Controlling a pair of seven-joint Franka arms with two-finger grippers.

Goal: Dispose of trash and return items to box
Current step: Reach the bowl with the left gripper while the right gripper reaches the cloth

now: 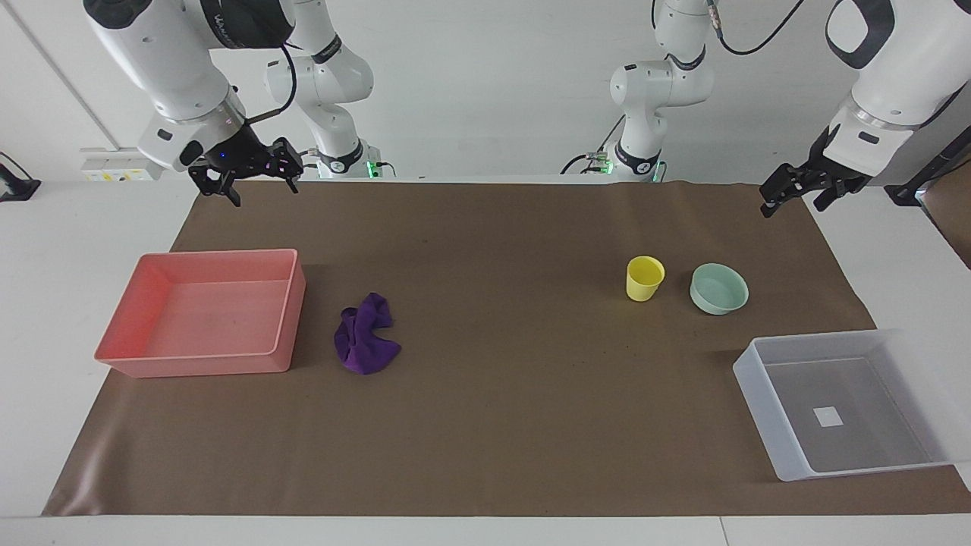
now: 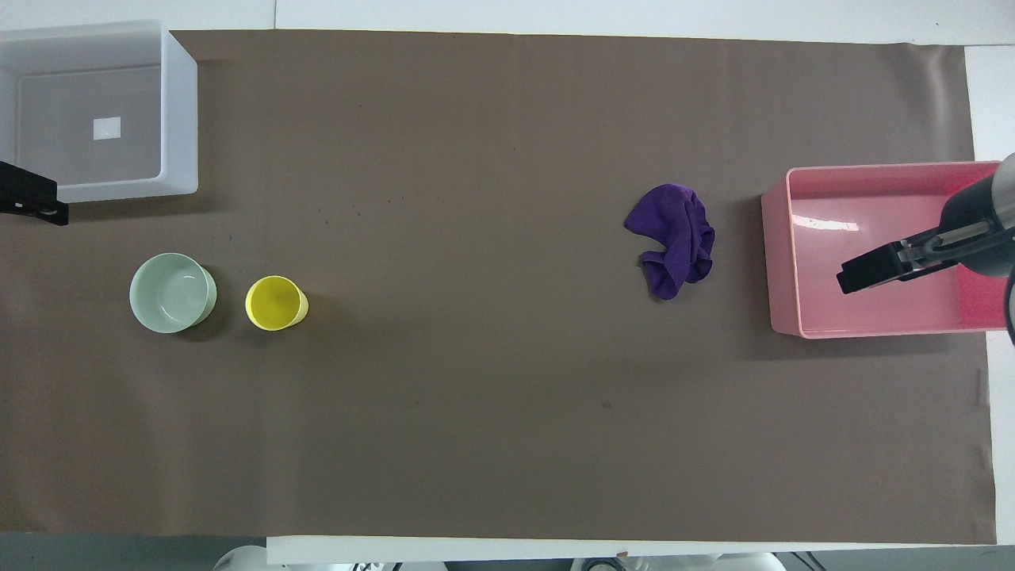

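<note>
The purple cloth [image 1: 367, 345] lies crumpled on the brown mat beside the pink tray; it also shows in the overhead view [image 2: 672, 238]. The yellow cup [image 1: 645, 277] stands upright beside the mint bowl [image 1: 718, 288], both nearer to the robots than the translucent box [image 1: 761, 409]. They show from overhead as the cup [image 2: 275, 303], the bowl [image 2: 172, 292] and the box [image 2: 179, 119], which holds only its white label. My right gripper [image 1: 260, 191] is open and empty, raised over the pink tray [image 2: 872, 274]. My left gripper [image 1: 795, 206] [image 2: 36, 205] is open and empty, raised at the mat's edge by the box.
The pink tray [image 1: 292, 311] is empty at the right arm's end of the table, seen from overhead too [image 2: 781, 262]. The brown mat [image 1: 501, 318] covers most of the white table. Both arms hang high and wait.
</note>
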